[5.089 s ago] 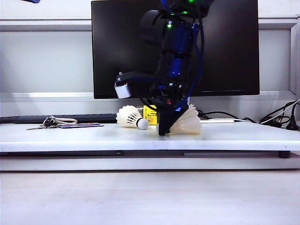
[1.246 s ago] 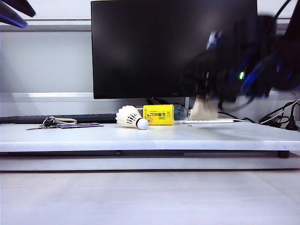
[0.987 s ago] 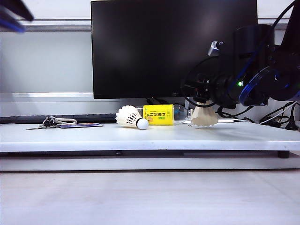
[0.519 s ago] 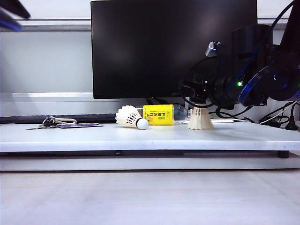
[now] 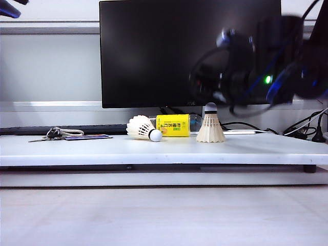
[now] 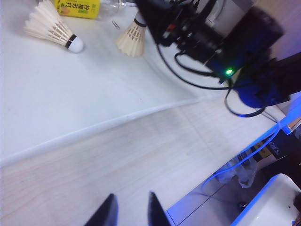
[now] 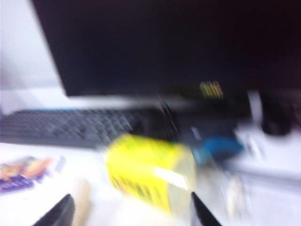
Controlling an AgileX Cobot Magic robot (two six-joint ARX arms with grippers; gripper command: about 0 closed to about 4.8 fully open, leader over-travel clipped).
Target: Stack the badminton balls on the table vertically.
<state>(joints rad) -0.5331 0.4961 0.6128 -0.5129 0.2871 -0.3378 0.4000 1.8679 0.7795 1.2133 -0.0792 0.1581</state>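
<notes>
Setting: white worktop [image 5: 77, 148] before a dark monitor [image 5: 189, 51], keys [image 5: 56, 134] far left.
Standing shuttlecock: upright on its skirt [image 5: 210, 128], cork up, beside the yellow-label bottle [image 5: 174, 125].
Lying shuttlecock: on its side [image 5: 142, 127], just left of the bottle.
Handling: likely featherlight, skirt crushable; take it gently by the cork end.
Right hand: blurred above the standing one [image 7: 127, 214], fingers partly open, empty.
Left hand: high off the worktop's front edge [image 6: 128, 212], narrow gap, holding nothing.
Room: open worktop in front; bottle crowds behind.
</notes>
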